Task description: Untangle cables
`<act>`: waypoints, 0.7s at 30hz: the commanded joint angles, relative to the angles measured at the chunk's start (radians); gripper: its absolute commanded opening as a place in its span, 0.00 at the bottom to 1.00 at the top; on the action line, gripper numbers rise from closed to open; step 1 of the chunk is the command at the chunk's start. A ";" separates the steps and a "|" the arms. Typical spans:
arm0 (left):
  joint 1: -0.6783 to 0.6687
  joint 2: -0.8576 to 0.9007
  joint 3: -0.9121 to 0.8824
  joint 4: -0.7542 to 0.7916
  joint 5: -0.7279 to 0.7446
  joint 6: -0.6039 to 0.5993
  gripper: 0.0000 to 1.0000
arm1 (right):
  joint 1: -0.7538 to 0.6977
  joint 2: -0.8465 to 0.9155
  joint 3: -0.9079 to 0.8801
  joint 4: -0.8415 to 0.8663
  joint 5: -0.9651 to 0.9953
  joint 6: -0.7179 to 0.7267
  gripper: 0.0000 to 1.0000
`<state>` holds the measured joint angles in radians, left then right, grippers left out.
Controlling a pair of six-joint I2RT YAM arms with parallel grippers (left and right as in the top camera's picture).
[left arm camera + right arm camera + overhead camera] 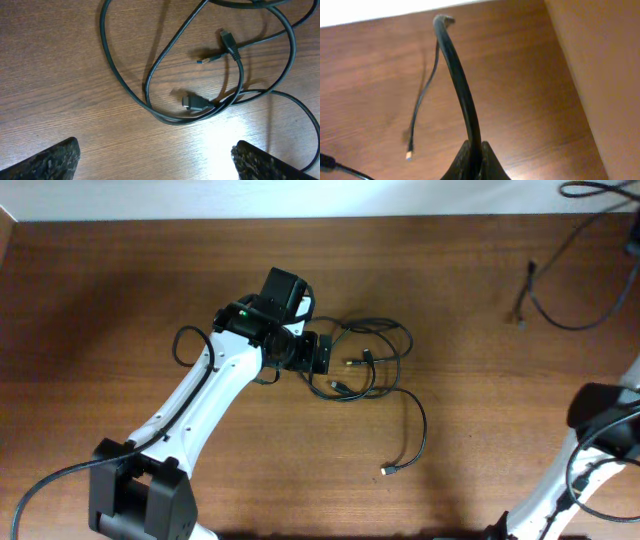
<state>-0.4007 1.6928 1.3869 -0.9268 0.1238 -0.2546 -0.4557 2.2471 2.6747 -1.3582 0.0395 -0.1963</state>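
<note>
The cables (365,360) lie in a loose tangle of black loops at the table's middle, with one strand trailing to a plug (388,471) at the front. The left wrist view shows their crossing loops (165,112) and three plug ends (195,103), (227,42). My left gripper (318,355) hovers at the tangle's left edge, open and empty, its fingertips (155,160) wide apart above bare wood. My right gripper (474,160) is shut on a separate black cable (460,80) that arcs up and drops to a light-tipped plug (409,155). That gripper is outside the overhead view.
The cable my right gripper holds shows in the overhead view as a loop (545,305) at the far right. The right arm (600,420) stands at the right edge. A pale wall (600,75) borders the table on the right.
</note>
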 commanded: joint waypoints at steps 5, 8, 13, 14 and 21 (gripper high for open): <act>0.000 -0.008 -0.001 0.002 0.000 -0.010 0.99 | -0.213 -0.005 -0.103 0.156 -0.124 0.060 0.04; 0.000 -0.008 -0.001 0.002 0.000 -0.010 0.99 | -0.293 0.000 -0.152 0.222 -0.225 0.060 0.04; 0.000 -0.008 -0.001 0.002 0.000 -0.010 0.99 | -0.410 0.000 -0.276 0.354 -0.336 0.064 0.04; 0.000 -0.008 -0.001 0.002 0.000 -0.010 0.99 | -0.425 0.000 -0.296 0.372 -0.336 0.074 0.04; 0.000 -0.008 -0.001 0.002 0.000 -0.010 0.99 | -0.498 0.000 -0.432 0.501 -0.350 0.086 0.04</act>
<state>-0.4007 1.6928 1.3869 -0.9268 0.1238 -0.2543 -0.9379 2.2475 2.2749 -0.8860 -0.2794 -0.1261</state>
